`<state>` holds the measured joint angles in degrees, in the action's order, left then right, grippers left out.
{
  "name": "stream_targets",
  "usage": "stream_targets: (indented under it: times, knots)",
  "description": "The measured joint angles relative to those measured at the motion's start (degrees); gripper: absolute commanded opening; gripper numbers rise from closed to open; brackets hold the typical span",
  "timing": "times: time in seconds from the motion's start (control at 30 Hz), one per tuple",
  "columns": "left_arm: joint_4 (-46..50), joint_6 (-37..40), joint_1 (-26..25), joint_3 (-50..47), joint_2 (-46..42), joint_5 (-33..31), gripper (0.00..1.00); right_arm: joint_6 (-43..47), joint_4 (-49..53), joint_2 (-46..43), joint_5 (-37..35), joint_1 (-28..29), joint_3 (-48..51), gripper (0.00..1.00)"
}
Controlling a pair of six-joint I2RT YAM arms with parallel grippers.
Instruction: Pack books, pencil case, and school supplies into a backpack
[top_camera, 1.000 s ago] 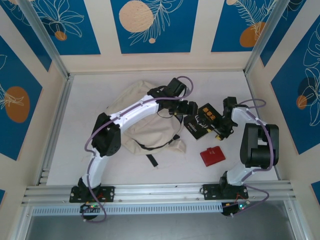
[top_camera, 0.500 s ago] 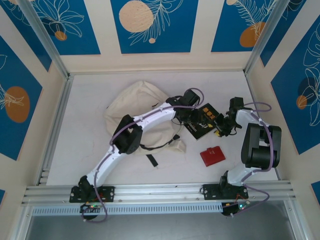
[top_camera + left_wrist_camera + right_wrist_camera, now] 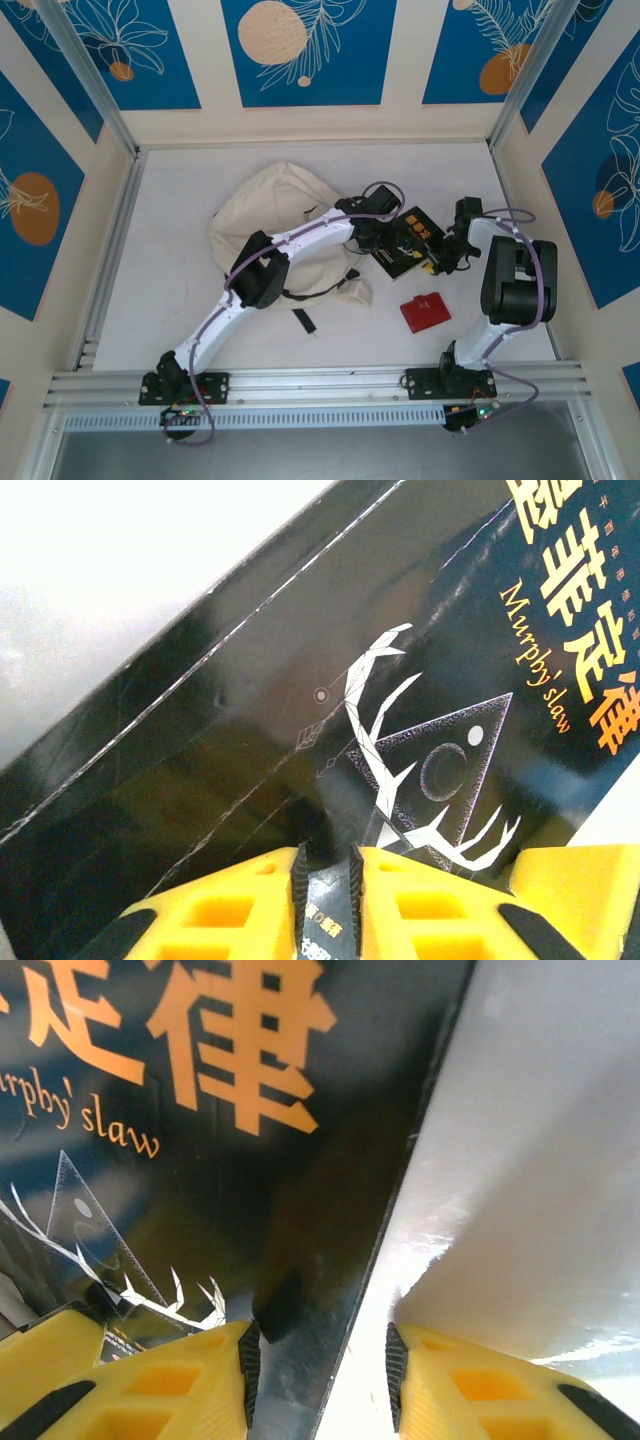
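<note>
Top external view: black book [image 3: 405, 243] lies on the table [image 3: 200, 300], just right of the backpack [image 3: 265, 215]. The left gripper [image 3: 372, 232] is nearly closed over its cover; the right gripper [image 3: 440, 258] straddles the right edge, jaws apart. Risk: the glossy cover slips from one thin pinch when lifted.

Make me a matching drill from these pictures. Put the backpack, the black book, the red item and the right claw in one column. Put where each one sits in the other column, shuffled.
Things
1. backpack
2. black book
3. red item
4. right claw

Places
A. fingers either side of the book's right edge
B. lying alone, closest to the near edge of the table
C. just right of the backpack, orange lettering facing up
D. left of the book, partly under the left arm

Pairs: 1-D, 2-C, 3-B, 4-A
</note>
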<state>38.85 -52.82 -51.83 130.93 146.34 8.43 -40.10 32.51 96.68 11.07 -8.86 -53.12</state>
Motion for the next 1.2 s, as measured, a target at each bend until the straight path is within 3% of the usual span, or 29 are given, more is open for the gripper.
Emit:
stream_targets:
  times: [0.23, 0.7, 0.97, 1.1, 1.2]
  knots:
    - [0.6, -0.7, 0.0, 0.3, 0.2, -0.2, 0.19, -0.3, 0.1, -0.4, 0.8, 0.9, -0.1, 0.27]
    - [1.1, -0.7, 0.0, 0.8, 0.5, -0.6, 0.15, -1.3, -2.4, -8.0, 3.6, 0.9, 1.7, 0.2]
    - [1.1, -0.7, 0.0, 0.8, 0.5, -0.6, 0.15, -2.8, -3.8, -8.0, 3.2, 0.7, 3.3, 0.04]
    - [1.0, -0.4, 0.0, 1.0, 0.5, -0.3, 0.22, -3.0, -3.6, -8.4, 2.3, 0.7, 3.3, 0.0]
    - [0.9, 0.5, 0.0, 1.9, 0.5, 1.3, 0.37, -2.9, -3.6, -10.5, 1.9, 0.8, 3.4, 0.0]
